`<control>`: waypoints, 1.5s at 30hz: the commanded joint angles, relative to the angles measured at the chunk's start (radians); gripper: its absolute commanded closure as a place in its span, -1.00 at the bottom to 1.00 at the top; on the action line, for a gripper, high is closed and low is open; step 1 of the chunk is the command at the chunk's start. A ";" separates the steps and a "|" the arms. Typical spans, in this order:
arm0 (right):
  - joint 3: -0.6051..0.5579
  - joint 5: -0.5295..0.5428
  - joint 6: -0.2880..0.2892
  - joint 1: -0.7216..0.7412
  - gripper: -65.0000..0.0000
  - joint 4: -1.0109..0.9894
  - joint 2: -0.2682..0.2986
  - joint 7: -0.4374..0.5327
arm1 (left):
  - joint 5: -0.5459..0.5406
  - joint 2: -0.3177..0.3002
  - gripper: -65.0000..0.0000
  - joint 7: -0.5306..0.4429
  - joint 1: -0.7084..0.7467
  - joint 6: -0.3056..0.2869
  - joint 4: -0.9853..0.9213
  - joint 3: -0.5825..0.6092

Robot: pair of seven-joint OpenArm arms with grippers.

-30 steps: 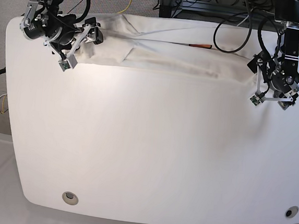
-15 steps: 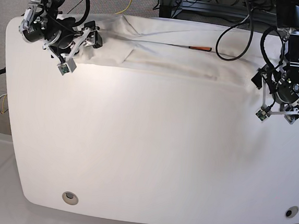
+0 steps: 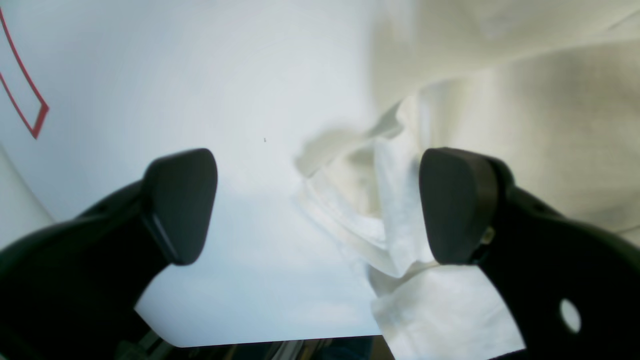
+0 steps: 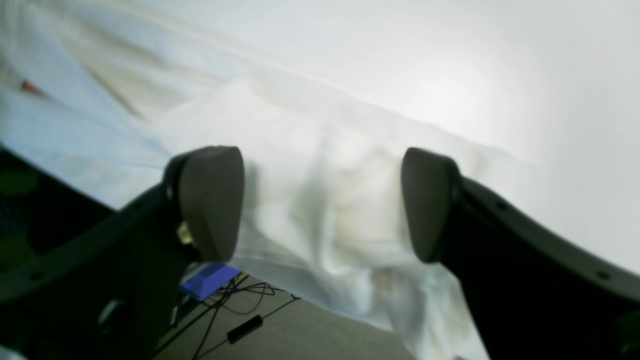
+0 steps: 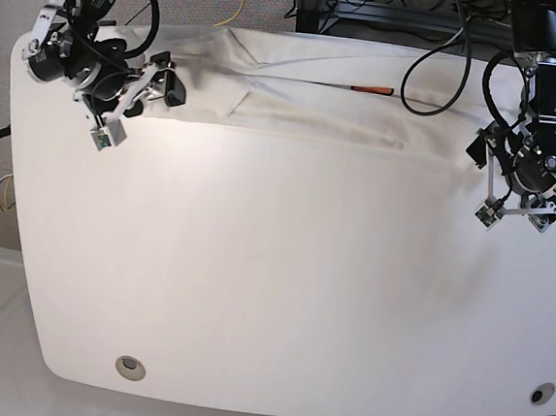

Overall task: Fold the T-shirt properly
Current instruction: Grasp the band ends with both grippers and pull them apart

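Sprawling along the far edge of the glossy white table lies the T-shirt, bunched, no lettering readable. Left gripper has jaws spread beside a crumpled fabric corner; right gripper spreads wide over cloth. Red outline marking shows on the tabletop; cables trail on the floor.

The T-shirt is plain white with an orange streak; the tabletop is glossy white, red-marked at its edge.
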 commanded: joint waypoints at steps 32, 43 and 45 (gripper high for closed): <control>0.007 0.021 0.007 -0.137 -0.45 0.032 0.020 0.011 | 0.003 0.029 -0.88 -0.003 0.245 -0.001 0.081 -0.009; -0.039 0.012 0.002 -0.098 -0.35 0.026 0.014 0.011 | 0.003 0.111 -0.88 -0.004 0.273 -0.001 0.060 -0.003; -0.065 -0.011 0.001 -0.095 -0.19 0.026 0.013 0.011 | 0.003 0.115 -0.86 -0.006 0.268 -0.001 0.029 -0.003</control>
